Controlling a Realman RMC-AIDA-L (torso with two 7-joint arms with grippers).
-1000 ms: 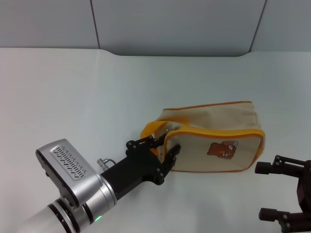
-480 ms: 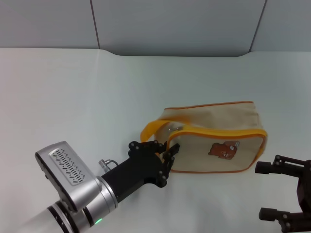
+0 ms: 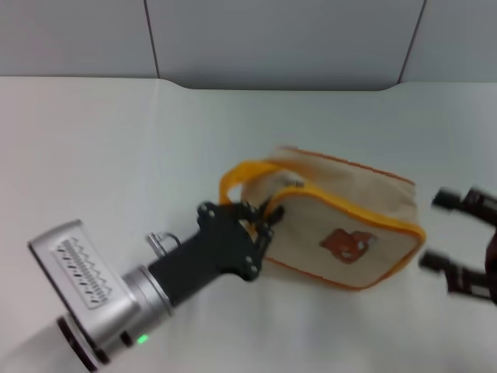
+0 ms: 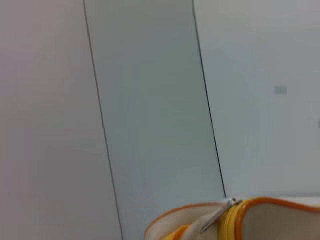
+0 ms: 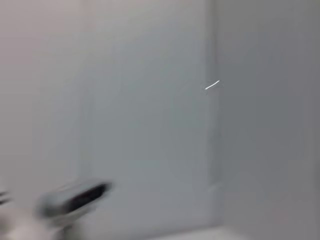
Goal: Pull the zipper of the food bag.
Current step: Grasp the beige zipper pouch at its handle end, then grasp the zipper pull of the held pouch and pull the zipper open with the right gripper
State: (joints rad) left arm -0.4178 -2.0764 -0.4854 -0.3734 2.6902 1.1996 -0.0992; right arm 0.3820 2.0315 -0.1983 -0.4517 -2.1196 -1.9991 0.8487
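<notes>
Swinging round on the bench (image 3: 93,140), the food bag (image 3: 342,225) is now lying skewed, its left end raised and turned toward the far side, where half a second ago it was sitting square. The left tool (image 3: 260,221) is staying at that left end, its fingers pinched together on the zipper (image 4: 216,216) beside the orange loop strap (image 3: 237,175). The right tool (image 3: 446,233) is now higher at the right edge, spread open just beside the bag's right end. The bag is showing beige canvas, orange piping and a brown bear print (image 3: 342,243); the silver pull tab is slanting off the trimmed edge.
</notes>
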